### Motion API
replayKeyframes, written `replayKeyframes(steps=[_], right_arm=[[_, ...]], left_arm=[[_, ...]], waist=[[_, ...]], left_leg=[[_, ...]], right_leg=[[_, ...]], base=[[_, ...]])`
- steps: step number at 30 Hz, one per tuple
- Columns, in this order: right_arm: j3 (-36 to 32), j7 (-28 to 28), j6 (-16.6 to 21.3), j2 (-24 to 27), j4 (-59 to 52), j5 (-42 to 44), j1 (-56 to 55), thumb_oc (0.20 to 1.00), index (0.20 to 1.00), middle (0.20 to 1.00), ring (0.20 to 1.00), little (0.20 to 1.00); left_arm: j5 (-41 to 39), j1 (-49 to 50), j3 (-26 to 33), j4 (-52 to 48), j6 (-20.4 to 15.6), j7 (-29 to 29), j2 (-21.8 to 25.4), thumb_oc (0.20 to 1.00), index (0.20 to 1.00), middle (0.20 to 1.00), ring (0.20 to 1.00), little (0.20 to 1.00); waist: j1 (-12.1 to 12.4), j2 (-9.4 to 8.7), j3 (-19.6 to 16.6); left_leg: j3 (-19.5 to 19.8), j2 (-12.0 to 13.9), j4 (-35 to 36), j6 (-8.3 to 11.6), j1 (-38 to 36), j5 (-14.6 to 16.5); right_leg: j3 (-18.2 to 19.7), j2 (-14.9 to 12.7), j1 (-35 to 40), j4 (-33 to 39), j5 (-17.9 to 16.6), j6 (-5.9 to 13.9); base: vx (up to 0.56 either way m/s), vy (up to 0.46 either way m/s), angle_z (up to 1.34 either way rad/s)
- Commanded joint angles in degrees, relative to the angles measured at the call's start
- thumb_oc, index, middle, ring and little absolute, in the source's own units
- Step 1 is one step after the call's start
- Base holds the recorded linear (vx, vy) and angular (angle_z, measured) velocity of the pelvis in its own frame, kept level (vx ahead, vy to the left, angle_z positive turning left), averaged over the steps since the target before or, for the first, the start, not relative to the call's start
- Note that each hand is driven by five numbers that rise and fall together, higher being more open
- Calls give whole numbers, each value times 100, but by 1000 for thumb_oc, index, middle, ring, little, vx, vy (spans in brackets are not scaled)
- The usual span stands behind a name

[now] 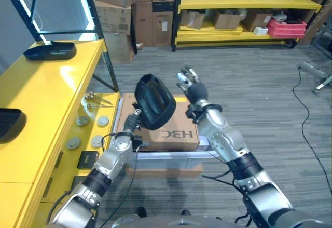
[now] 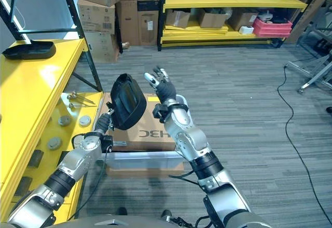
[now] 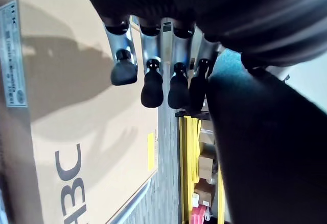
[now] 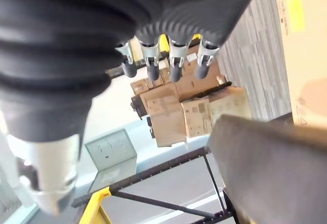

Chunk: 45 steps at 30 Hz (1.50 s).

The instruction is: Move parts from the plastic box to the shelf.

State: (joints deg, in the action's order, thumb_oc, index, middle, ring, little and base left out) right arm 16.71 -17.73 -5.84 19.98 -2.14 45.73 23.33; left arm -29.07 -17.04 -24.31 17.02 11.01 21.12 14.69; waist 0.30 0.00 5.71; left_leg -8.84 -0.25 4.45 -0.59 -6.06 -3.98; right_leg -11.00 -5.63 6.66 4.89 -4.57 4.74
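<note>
Left hand (image 1: 136, 115) of mine is raised over the cardboard box (image 1: 171, 132), fingers curled round the lower edge of a black moulded part (image 1: 154, 101) that stands up above it, tilted toward my other hand. From the head I see only the wrist and the part's dark shell; the grasp itself sits behind the part. My left wrist view fills that in: dark fingertips (image 3: 152, 87) bent in a row, with the part's black surface (image 3: 265, 147) pressed close beside them, and the box's tan top below.

My right hand (image 1: 192, 85) is lifted just beside the part, apart from it, fingers loose and spread, holding nothing. Its wrist view shows the fingers (image 4: 173, 66) hanging straight against stacked cartons (image 4: 179, 106) by the far wall.

Under the cardboard box lies a clear plastic box (image 1: 171, 158), mostly covered, only its near rim showing.

On my left stands the yellow shelf (image 1: 46, 108). A black tray (image 1: 50, 50) lies on its upper level; another dark piece (image 1: 9, 123) is cut off at the edge. Small round parts (image 1: 83, 129) sit on its lower level, too small to identify.
</note>
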Motion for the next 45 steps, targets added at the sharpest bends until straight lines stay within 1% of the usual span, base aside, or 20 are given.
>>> replayKeyframes(steps=[1, 5, 8, 9, 10, 12, 14, 15, 17, 19, 22, 25, 28, 31, 34, 37, 38, 39, 43, 45], right_arm=[[-422, 123, 308, 236, -294, -46, -260, 1000, 1000, 1000, 1000, 1000], [-884, 318, 187, 400, -237, -53, -973, 1000, 1000, 1000, 1000, 1000], [-1124, 374, 237, 424, -80, 9, -1441, 1000, 1000, 1000, 1000, 1000], [-1350, 473, 194, 430, 27, -42, -1822, 1000, 1000, 1000, 1000, 1000], [-1476, 463, 22, 332, 74, -262, -2102, 1000, 1000, 1000, 1000, 1000], [-1469, 548, -115, 191, 199, -488, -2430, 1000, 1000, 1000, 1000, 1000], [-1467, 564, -128, 180, 215, -498, -2466, 1000, 1000, 1000, 1000, 1000], [-1502, 616, -86, 186, 321, -279, -2730, 1000, 1000, 1000, 1000, 1000], [-1526, 707, -5, 193, 418, -232, -2885, 1000, 1000, 1000, 1000, 1000], [-1466, 748, 143, 226, 507, -289, -2999, 1000, 1000, 1000, 1000, 1000], [-1374, 635, 309, 373, 392, -167, -3167, 1000, 1000, 1000, 1000, 1000], [-1338, 501, 579, 463, 414, -35, -3188, 1000, 1000, 1000, 1000, 1000], [-1338, 376, 754, 500, 428, -26, -3244, 1000, 1000, 1000, 1000, 1000], [-1402, 343, 772, 524, 404, 35, -3364, 1000, 1000, 1000, 1000, 1000], [-1483, 405, 798, 496, 452, 65, -3471, 1000, 1000, 1000, 1000, 1000], [-1496, 443, 813, 463, 428, 92, -3536, 1000, 1000, 1000, 1000, 1000], [-1490, 450, 799, 453, 406, 106, -3555, 1000, 1000, 1000, 1000, 1000], [-1464, 449, 779, 440, 382, 96, -3568, 1000, 1000, 1000, 1000, 1000], [-1334, 539, 837, 432, 417, 15, -3521, 1000, 1000, 1000, 1000, 1000], [-1180, 562, 917, 470, 436, -106, -3318, 1000, 1000, 1000, 1000, 1000]], left_arm=[[212, -310, 371, 12, -918, 58, 10, 200, 200, 200, 200, 200], [185, 16, 758, -217, -1084, -66, 218, 200, 200, 200, 200, 200], [147, 241, 976, -381, -1186, -120, 323, 200, 200, 200, 200, 200], [180, 421, 1170, -512, -1395, -208, 424, 200, 200, 200, 200, 200], [169, 575, 1390, -754, -1560, -369, 521, 200, 200, 200, 200, 200], [361, 785, 1624, -1210, -1732, -525, 685, 200, 200, 200, 200, 200], [387, 807, 1639, -1255, -1764, -542, 704, 200, 200, 200, 200, 200], [424, 871, 1644, -1543, -1870, -738, 852, 200, 200, 200, 200, 200], [415, 841, 1592, -1664, -1884, -832, 940, 200, 200, 200, 200, 200], [370, 795, 1505, -1770, -1871, -888, 978, 200, 200, 200, 200, 200], [237, 761, 1311, -1793, -2033, -1145, 939, 200, 200, 200, 200, 200], [44, 668, 1079, -1845, -2188, -1184, 860, 200, 200, 200, 200, 200], [141, 548, 920, -1819, -2197, -1171, 779, 200, 200, 200, 200, 200], [173, 489, 869, -1768, -2225, -1132, 759, 200, 200, 200, 200, 200], [300, 455, 921, -1823, -2133, -1126, 835, 200, 200, 200, 200, 200], [655, 442, 928, -1852, -2027, -1111, 955, 200, 200, 200, 200, 200], [738, 431, 907, -1846, -1926, -1107, 982, 200, 200, 200, 200, 200], [881, 415, 857, -1788, -1840, -1061, 1001, 200, 200, 200, 200, 200], [1007, 312, 604, -1383, -1801, -745, 893, 200, 200, 200, 200, 200], [1023, 153, 435, -1014, -1831, -302, 728, 200, 200, 200, 200, 200]], waist=[[40, -92, -247], [-45, -98, -242], [-94, -97, -244], [-144, -100, -243], [-169, -93, -234], [-161, -75, -219], [-163, -75, -218], [-240, -40, -167], [-313, -28, -149], [-352, -48, -131], [-400, -81, -99], [-437, -68, 14], [-504, -62, 73], [-582, -52, 75], [-653, -7, 56], [-689, 19, 53], [-704, 25, 53], [-729, 35, 57], [-798, 51, 116], [-824, 46, 189]], left_leg=[[45, 393, -79, 211, -32, 122], [-15, 379, -53, 186, -41, 117], [-50, 376, -26, 168, -45, 103], [-56, 349, -10, 149, -32, 106], [-47, 307, 3, 124, -12, 110], [24, 214, 24, 66, 45, 124], [38, 202, 24, 56, 52, 130], [344, 174, 4, -24, 183, 109], [608, 167, -4, -58, 283, 78], [746, 206, -13, -22, 345, 40], [879, 328, -52, 106, 414, -60], [955, 460, -90, 180, 530, -171], [952, 518, -65, 226, 563, -239], [904, 558, -54, 260, 546, -256], [856, 553, -54, 269, 518, -248], [830, 516, -61, 254, 487, -221], [826, 492, -72, 244, 474, -201], [827, 464, -100, 231, 470, -170], [812, 376, -206, 169, 456, -61], [739, 302, -289, 134, 498, 19]], right_leg=[[-265, -444, -86, 3, -237, 391], [-217, -447, -113, 2, -247, 399], [-201, -453, -134, 7, -266, 408], [-171, -461, -164, 6, -278, 427], [-156, -478, -196, -4, -287, 446], [-114, -522, -249, -63, -293, 482], [-99, -526, -256, -83, -282, 485], [327, -383, -429, -458, -48, 408], [645, -235, -554, -676, 87, 334], [733, -114, -561, -692, 146, 254], [737, 56, -531, -696, 204, 156], [683, 176, -611, -839, 310, 43], [652, 227, -600, -843, 347, -3], [646, 237, -581, -862, 382, -17], [668, 220, -589, -911, 414, -22], [707, 189, -593, -927, 409, -6], [732, 176, -594, -927, 403, 2], [770, 158, -605, -935, 397, 13], [907, 108, -645, -944, 352, 37], [955, 41, -710, -839, 236, 92]], base=[[-6, 5, -13], [-18, 12, -11], [-19, 16, -12], [-10, 23, -17], [-14, 10, -9], [-13, -24, -10], [-23, -59, -37], [-49, -137, -45], [-49, -159, 44], [-19, -206, 112], [-7, -201, 46], [-81, -121, 53], [-40, -65, 19], [0, 0, 0], [43, 46, -2], [56, 48, -4], [107, 79, 0], [106, 76, -1], [96, 64, -13], [40, 62, -19]])
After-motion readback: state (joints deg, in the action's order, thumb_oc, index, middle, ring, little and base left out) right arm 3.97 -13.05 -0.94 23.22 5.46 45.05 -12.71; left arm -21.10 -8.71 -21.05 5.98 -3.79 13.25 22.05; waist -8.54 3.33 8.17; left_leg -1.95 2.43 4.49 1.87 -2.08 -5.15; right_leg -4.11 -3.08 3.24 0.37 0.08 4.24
